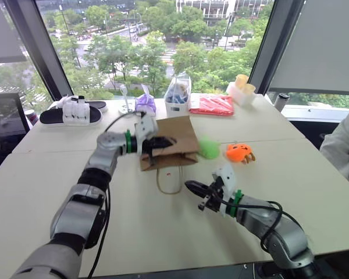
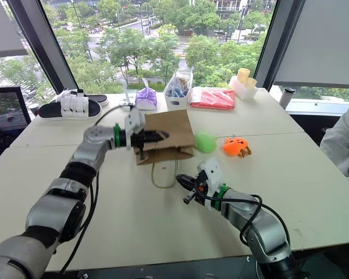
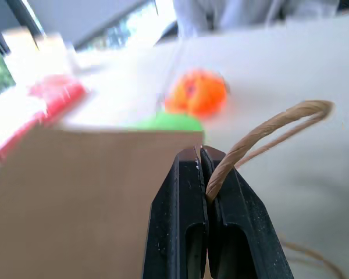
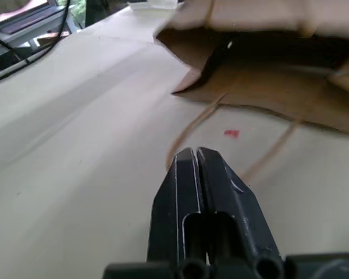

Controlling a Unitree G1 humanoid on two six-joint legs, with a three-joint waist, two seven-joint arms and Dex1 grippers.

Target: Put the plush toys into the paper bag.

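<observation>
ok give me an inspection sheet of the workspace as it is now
surface: pale table, seams between its panels.
job's things: paper bag mid-table, near handle loop on the table; green plush beside the bag; orange plush apart; neither is in the bag.
clutter: slippers, purple pouch, clear bag, red packet, yellow cups along the far edge.
grippers: left tool shut on the bag's cord handle; right tool shut, empty, pointing at the bag.
cables: black leads along both arms.
surroundings: windows onto trees; a person's sleeve at the right.
</observation>
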